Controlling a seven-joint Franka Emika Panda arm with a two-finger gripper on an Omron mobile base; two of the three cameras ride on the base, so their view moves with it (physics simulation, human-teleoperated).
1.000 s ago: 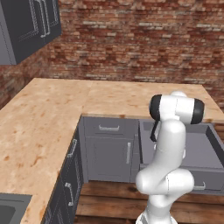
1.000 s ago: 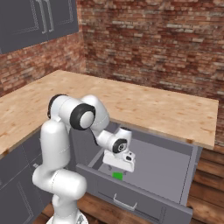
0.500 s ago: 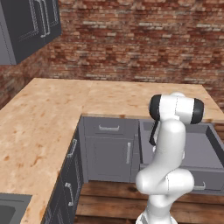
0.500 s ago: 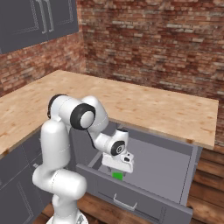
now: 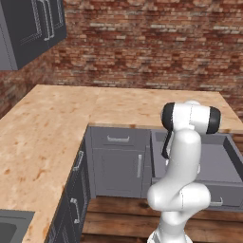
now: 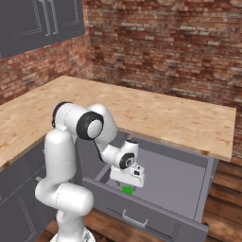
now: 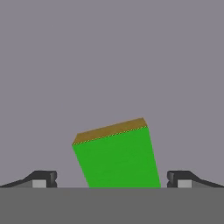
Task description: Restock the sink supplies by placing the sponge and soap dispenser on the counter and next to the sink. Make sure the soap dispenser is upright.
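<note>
A: Where is the sponge (image 7: 117, 155)?
B: On the open drawer (image 6: 182, 177) floor, between the gripper's (image 7: 111, 178) wide-apart fingers.
A: Advice?
B: Descend squarely, centre it, then close.

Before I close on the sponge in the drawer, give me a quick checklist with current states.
1. Gripper open: ok, fingertips stand wide apart.
2. Sponge between the tips: ok in the hand view, slightly rotated.
3. Fingers touching the sponge: not yet; gaps show on both sides.
4. Drawer open with the hand over it: ok.
5. Counter has bare space for placing: ok.
6. Soap dispenser located: cannot tell.
</note>
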